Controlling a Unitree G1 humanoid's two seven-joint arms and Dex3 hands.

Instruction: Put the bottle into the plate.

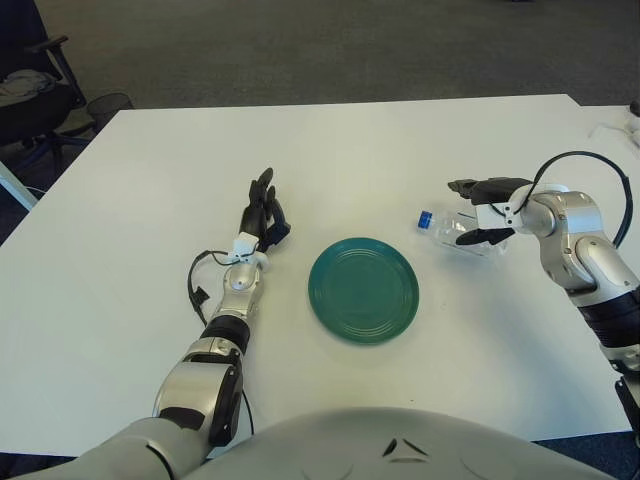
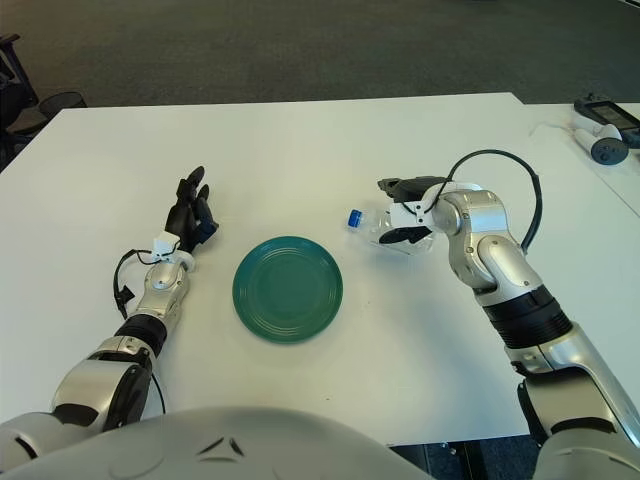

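bottle [image 1: 448, 229] flat — cap toward plate [image 1: 363, 289]

The right hand [image 2: 402, 212] straddles the lying bottle [image 2: 380, 228], apparently not yet clamped, beside the plate [image 2: 288, 288].

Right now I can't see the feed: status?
Right hand open around lying bottle, not gripping. Left hand open beside plate. Path clear.
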